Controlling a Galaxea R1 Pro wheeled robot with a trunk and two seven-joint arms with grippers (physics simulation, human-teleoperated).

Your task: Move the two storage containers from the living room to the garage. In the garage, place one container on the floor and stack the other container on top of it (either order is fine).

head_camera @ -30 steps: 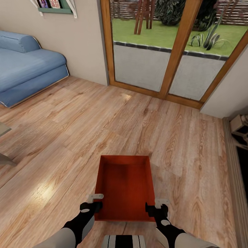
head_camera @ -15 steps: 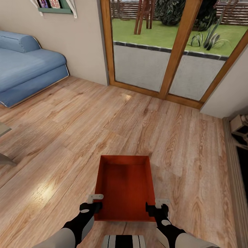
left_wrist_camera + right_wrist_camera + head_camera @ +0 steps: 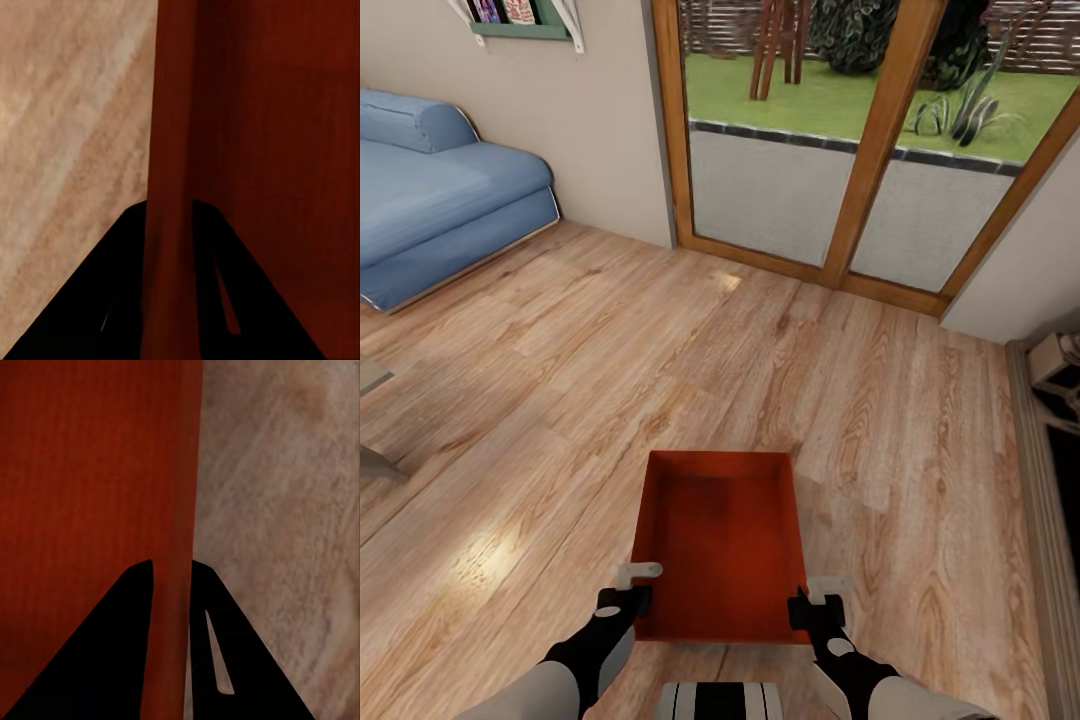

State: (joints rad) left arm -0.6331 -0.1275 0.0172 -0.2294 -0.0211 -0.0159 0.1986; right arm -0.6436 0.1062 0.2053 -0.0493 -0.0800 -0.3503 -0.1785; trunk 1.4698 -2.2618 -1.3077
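Living room point(image 3: 610, 120): both fingers clamp storage container point(image 3: 722, 545) walls.

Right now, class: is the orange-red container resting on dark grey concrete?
No: the container, gripped by the left gripper and right gripper, is over light wood planks.

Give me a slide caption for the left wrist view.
Left pincer clamps the orange-red container's thin wall above light wood plank floor.

One orange-red storage container point(image 3: 721, 540), two grippers, left point(image 3: 628, 597) and right point(image 3: 812, 604), one blue sofa point(image 3: 430, 195), two glass doors point(image 3: 830, 130).
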